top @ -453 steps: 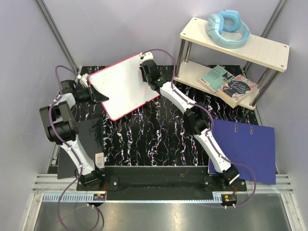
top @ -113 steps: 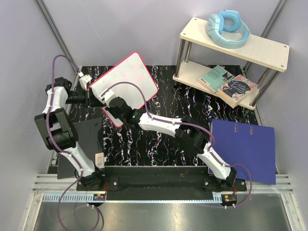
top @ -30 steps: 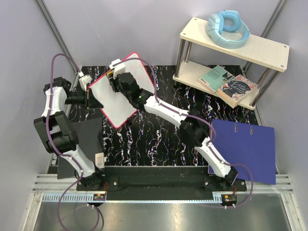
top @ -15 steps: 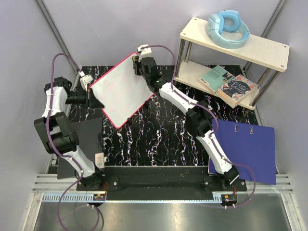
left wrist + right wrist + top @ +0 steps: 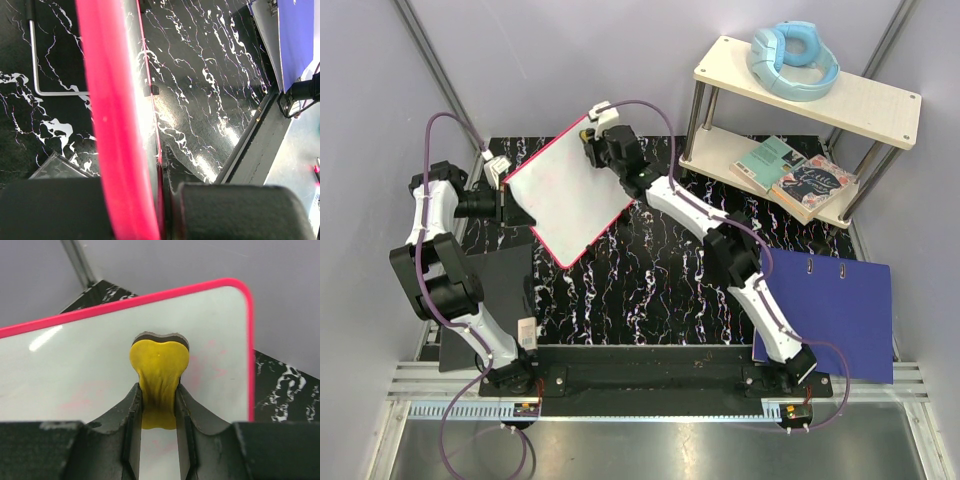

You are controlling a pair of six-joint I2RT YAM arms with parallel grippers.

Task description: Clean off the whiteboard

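Black marbled desk [image 5: 650, 285] with grey walls behind fills the overhead view. The right fingers [image 5: 131, 421] are clamped on a yellow eraser [image 5: 159, 371], which bulges out past their tips and shows a dark backing along its far edge. The eraser presses flat on the whiteboard [image 5: 565, 195] close to the board's far corner, just inside the red-pink rim. Faint pink smudges [image 5: 212, 365] show on the white surface beside the eraser, and a paler one lies to its left.

The left fingers [image 5: 240, 212] are closed on the board's left edge, with the thick pink rim running between the two black pads in the wrist view. Gripped this way, the board is tilted over the far-left part of the desk; whether its near corner touches the surface cannot be told.

A black panel [image 5: 485, 300] lies flat at the near left. A blue folder [image 5: 830, 310] lies at the near right, overhanging the desk edge. At the far right stands a two-tier shelf [image 5: 865, 100], with light-blue headphones [image 5: 792, 60] on top and two books [image 5: 795, 175] on the lower tier.
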